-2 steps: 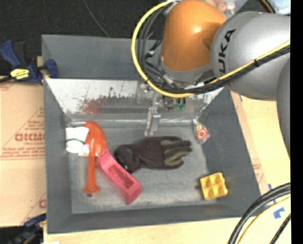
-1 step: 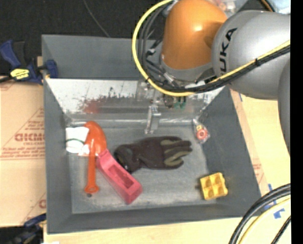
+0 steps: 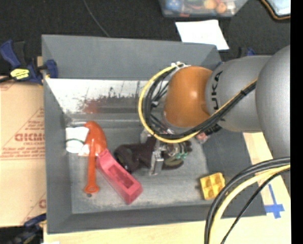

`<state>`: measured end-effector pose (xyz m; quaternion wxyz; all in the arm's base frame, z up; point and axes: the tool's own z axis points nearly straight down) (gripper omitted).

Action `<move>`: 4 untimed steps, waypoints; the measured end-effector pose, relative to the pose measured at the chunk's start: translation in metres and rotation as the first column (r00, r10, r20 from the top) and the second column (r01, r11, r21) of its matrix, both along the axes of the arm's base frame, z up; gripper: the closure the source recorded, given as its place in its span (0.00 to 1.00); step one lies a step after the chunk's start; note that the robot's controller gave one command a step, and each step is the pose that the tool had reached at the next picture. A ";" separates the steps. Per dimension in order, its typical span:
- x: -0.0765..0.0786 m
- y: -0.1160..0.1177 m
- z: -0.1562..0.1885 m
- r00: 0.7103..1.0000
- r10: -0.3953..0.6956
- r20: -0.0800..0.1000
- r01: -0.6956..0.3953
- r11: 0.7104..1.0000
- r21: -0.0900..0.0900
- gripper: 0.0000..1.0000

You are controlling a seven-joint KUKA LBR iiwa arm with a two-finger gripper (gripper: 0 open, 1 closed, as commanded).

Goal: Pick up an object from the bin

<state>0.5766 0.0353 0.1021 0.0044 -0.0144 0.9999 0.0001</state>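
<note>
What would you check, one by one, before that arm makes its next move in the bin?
1. Gripper inside the bin walls: ok.
2. Gripper close to a thing: it is at the right end of the dark brown lump mid-bin: ok.
3. Anything already held: cannot tell.
4. Room around the lump: the pink block lies right against its left side: not ok.
5. Yellow block well apart from the gripper: ok.
</note>
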 end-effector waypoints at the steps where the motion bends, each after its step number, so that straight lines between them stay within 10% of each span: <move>1: -0.020 -0.015 0.059 1.000 0.024 0.009 -0.024 1.000 0.001 0.00; 2: -0.012 0.008 -0.003 0.999 -0.050 -0.005 0.050 0.999 0.001 0.00; 3: 0.016 0.019 -0.031 0.997 -0.071 0.024 0.071 0.997 0.004 0.00; 4: 0.022 0.015 -0.030 0.951 -0.308 0.017 0.308 0.951 0.010 1.00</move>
